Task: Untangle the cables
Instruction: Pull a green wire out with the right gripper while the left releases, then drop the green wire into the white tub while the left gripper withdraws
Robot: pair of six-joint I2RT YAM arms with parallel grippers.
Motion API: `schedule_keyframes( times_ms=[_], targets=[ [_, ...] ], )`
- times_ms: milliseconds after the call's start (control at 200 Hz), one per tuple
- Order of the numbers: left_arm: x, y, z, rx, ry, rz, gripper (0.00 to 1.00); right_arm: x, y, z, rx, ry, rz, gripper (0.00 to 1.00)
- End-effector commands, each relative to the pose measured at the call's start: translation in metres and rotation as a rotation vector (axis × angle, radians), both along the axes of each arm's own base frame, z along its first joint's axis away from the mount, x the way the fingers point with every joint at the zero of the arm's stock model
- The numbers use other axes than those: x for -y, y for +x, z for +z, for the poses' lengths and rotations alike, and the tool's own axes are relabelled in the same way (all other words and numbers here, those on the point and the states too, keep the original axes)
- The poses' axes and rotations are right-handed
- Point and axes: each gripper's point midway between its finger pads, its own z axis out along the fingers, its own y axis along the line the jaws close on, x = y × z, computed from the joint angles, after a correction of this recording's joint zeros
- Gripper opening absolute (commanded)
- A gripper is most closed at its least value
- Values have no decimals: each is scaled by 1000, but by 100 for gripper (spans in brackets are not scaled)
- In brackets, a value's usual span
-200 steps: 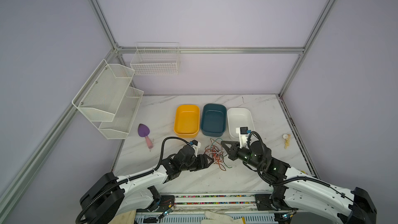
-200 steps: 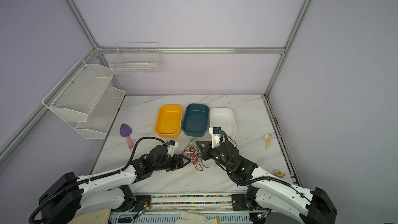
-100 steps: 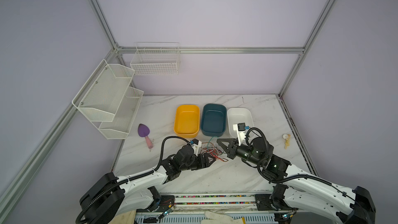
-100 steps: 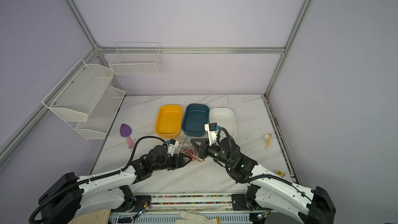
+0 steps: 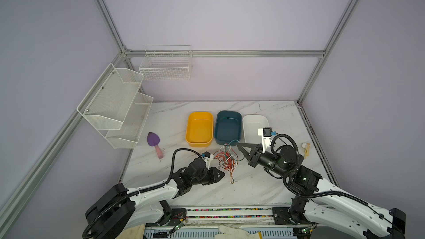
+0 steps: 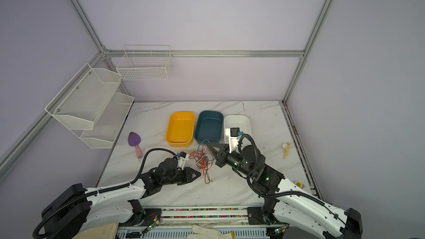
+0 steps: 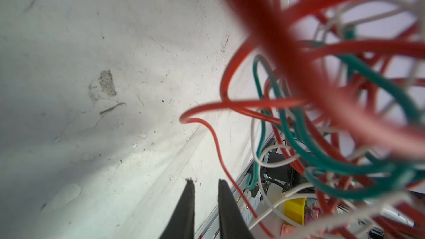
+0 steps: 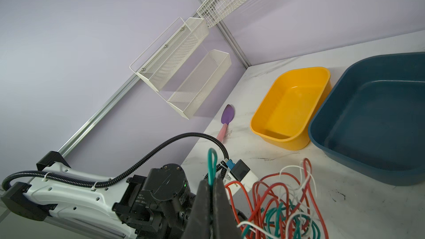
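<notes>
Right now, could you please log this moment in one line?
right gripper: shut on green cable | left gripper: ajar, empty | cables: tangled

Robot test cell, lab-type. Lilac panel walls set in aluminium frame. Marble-look bench; two white-and-black arms mounted at its near edge: left arm, right arm. Mesh shelf and wire basket hang on walls. Yellow tub, blue tub, white tub lined up on bench. Colour-specked rail along front, possibly a wiring strip; too small to tell.
</notes>
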Motion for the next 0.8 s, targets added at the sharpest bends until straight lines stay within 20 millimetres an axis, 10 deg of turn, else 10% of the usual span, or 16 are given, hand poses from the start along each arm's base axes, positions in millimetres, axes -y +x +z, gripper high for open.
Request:
schedule_keyframes(
  times_ms=[0, 160, 795],
  targets=[
    [-4, -3, -8, 11, 6, -4, 12, 10, 2, 23, 38, 35, -39, 0],
    [-7, -4, -12, 9, 22, -3, 0, 23, 11, 12, -23, 14, -130, 0],
    [-27, 6, -12, 55, 110, 70, 3, 33, 10, 49, 56, -50, -155, 0]
  ],
)
